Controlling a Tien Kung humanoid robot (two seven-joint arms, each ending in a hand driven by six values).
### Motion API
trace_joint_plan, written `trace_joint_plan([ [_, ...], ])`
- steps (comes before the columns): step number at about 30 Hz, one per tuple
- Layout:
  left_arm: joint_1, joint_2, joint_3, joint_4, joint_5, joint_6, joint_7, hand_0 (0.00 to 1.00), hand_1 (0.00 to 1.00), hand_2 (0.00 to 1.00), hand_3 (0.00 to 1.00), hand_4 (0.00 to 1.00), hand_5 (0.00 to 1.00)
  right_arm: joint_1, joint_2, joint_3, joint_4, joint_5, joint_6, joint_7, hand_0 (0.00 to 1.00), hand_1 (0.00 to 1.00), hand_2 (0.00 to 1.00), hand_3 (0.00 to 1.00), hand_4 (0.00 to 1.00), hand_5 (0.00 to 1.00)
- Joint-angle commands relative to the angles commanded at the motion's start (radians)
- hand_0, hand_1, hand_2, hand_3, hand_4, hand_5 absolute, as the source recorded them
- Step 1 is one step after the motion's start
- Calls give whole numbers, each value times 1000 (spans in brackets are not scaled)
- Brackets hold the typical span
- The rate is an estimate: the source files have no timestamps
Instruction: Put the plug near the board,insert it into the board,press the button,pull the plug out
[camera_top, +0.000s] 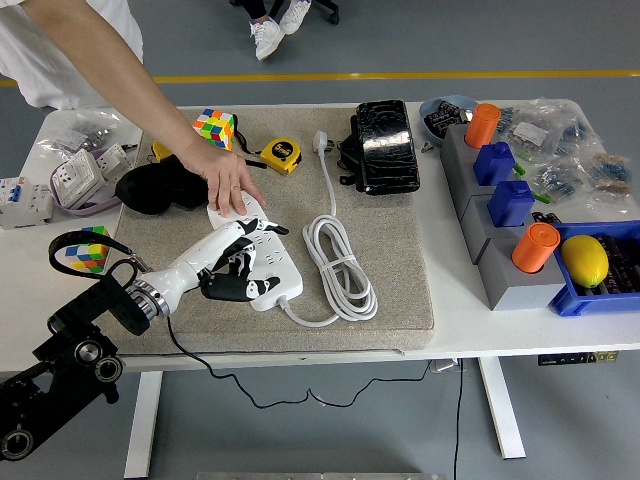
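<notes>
A white power strip (268, 262) lies on the grey mat (390, 240), its white cable (340, 265) coiled to its right. My left hand (238, 265) lies over the strip's near half. Its fingers (228, 288) curl around the black plug, which is almost wholly hidden under the hand. The plug's thin black cord (200, 362) runs off the table's near edge. A person's hand (228, 182) presses flat on the strip's far end. My right arm is out of view.
A Rubik's cube (214, 127), a yellow tape measure (281, 155) and a black case (384, 145) sit at the mat's far side. Grey blocks with orange and blue pieces (500, 200) and a blue bin with a lemon (585, 260) stand at the right. A second cube (88, 248) is at the left.
</notes>
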Motion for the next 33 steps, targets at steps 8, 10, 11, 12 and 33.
trace_joint_plan([
  [8,19,-11,-56,101,-59,75,-172,423,527,540,516,864,243,9,3,3,1,-1,-1,1,558,646,611,530,903,437],
  [10,25,-13,-75,115,-69,85,-184,423,527,540,516,864,243,9,2,0,-1,1,-1,1,558,646,611,530,903,437],
  [11,28,-13,-82,117,-69,86,-185,423,527,540,516,864,243,10,2,-1,-1,2,-1,1,558,646,611,530,903,437],
  [12,31,-13,-87,119,-68,85,-184,423,527,540,516,864,243,10,2,-1,-2,2,-1,1,558,646,611,530,903,437],
  [33,50,-2,-116,85,-30,73,-150,424,522,540,565,856,229,9,0,1,1,-1,-2,1,557,646,612,530,903,441],
])
